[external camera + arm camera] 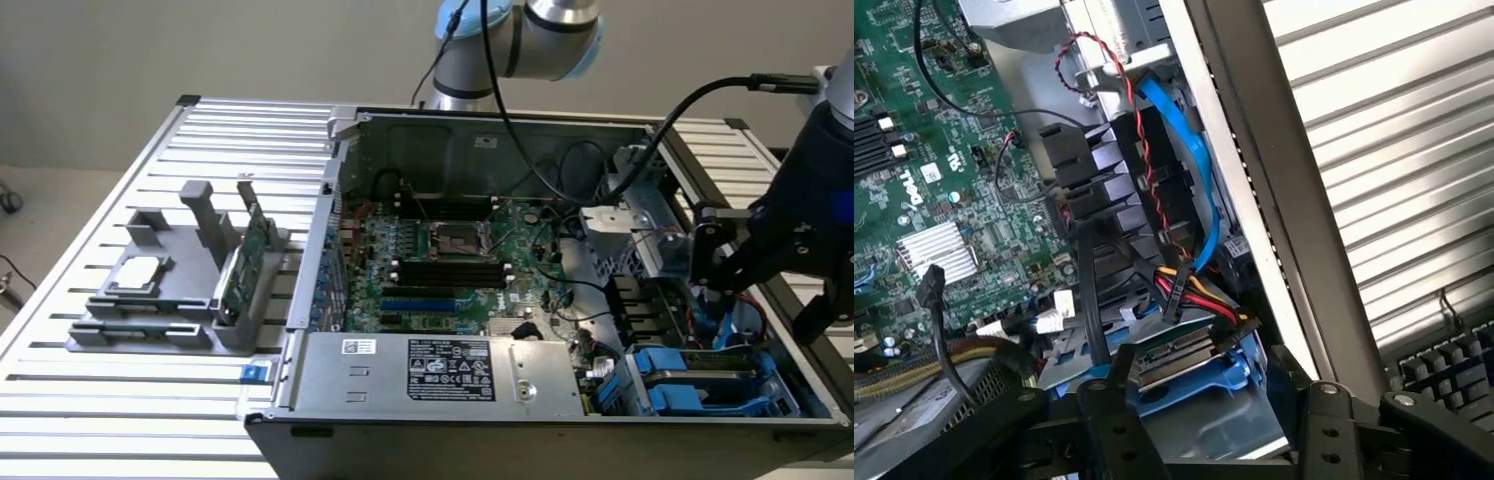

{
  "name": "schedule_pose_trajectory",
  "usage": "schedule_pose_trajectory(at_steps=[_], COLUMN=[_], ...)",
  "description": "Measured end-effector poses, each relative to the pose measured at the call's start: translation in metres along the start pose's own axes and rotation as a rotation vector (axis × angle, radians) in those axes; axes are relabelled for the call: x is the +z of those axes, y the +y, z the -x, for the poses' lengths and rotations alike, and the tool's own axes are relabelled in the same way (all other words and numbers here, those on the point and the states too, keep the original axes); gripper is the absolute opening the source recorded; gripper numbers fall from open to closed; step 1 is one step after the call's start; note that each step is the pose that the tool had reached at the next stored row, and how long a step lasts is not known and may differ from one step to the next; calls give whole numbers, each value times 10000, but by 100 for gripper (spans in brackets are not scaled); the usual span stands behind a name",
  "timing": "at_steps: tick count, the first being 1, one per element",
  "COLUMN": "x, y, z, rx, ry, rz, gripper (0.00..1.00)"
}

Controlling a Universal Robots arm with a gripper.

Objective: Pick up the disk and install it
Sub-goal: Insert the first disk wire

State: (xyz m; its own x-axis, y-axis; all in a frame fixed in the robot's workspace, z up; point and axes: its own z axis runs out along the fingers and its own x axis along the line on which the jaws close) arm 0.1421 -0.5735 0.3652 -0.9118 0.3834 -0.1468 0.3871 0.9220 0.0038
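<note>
Hangs with gripper (1222, 400) spread wide, holding nothing, above the disk (1179, 362). Sits in the case (414, 150) bay, crowded by blue cable (1207, 200).

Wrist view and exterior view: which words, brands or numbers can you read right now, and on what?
"DELL": white print on the green circuit motherboard.
Black-and-white label on the silver metal power supply box: too small to read.
Small white sticker on that box: too small to read.
</note>
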Motion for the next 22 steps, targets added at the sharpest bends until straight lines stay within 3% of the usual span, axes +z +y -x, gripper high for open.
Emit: schedule_pose_trajectory(at_steps=[3, 7, 8, 10, 11, 12, 15, 22], x=[5, 9, 9, 13, 12, 14, 13, 14], y=[-61, -137, -154, -191, -206, -213, -215, -216], z=[25, 57, 65, 80, 86, 89, 91, 91], rx=[99, 204, 218, 224, 230, 237, 409, 1351], ry=[7, 14, 18, 34, 52, 82, 94, 103], rz=[-14, -29, -30, -30, 4, 50, 49, -46], gripper=[61, 42, 42, 30, 30, 24, 24, 24])
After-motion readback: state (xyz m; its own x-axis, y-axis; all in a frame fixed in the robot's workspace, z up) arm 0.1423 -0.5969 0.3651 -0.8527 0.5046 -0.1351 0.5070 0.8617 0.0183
